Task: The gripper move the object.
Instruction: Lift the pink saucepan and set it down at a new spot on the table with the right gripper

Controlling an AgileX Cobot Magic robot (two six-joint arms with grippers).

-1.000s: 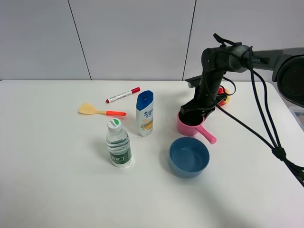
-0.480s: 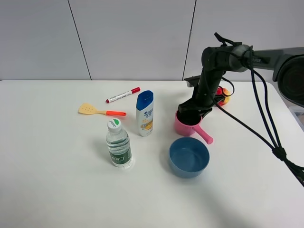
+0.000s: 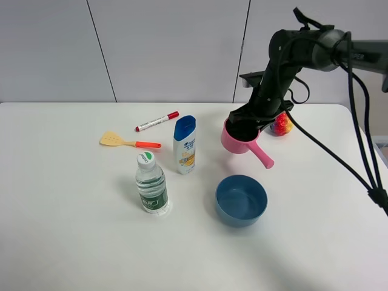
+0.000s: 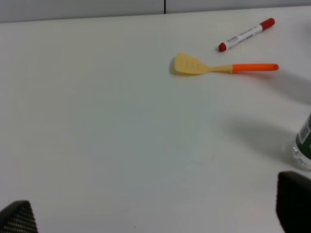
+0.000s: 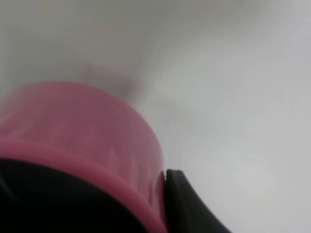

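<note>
The pink toy saucepan [image 3: 237, 140] hangs in the air above the table, tilted, its short handle [image 3: 263, 157] pointing down to the right. My right gripper [image 3: 247, 124] is shut on its rim, one finger inside the dark bowl and one outside. In the right wrist view the pink wall [image 5: 82, 131] fills the near field with a dark fingertip [image 5: 187, 204] against the rim. My left gripper is seen only as two dark fingertips [image 4: 294, 206] spread wide apart in the left wrist view, holding nothing.
A blue bowl [image 3: 241, 200] sits just below the pan. A shampoo bottle [image 3: 184, 145], a water bottle [image 3: 151, 183], a yellow spatula [image 3: 128, 141] and a red marker [image 3: 157, 121] lie to the left. A red-yellow toy [image 3: 281, 125] sits behind the arm.
My right gripper has lifted the pink saucepan off the table and carried it up and slightly back; the red-yellow toy behind it now shows.
</note>
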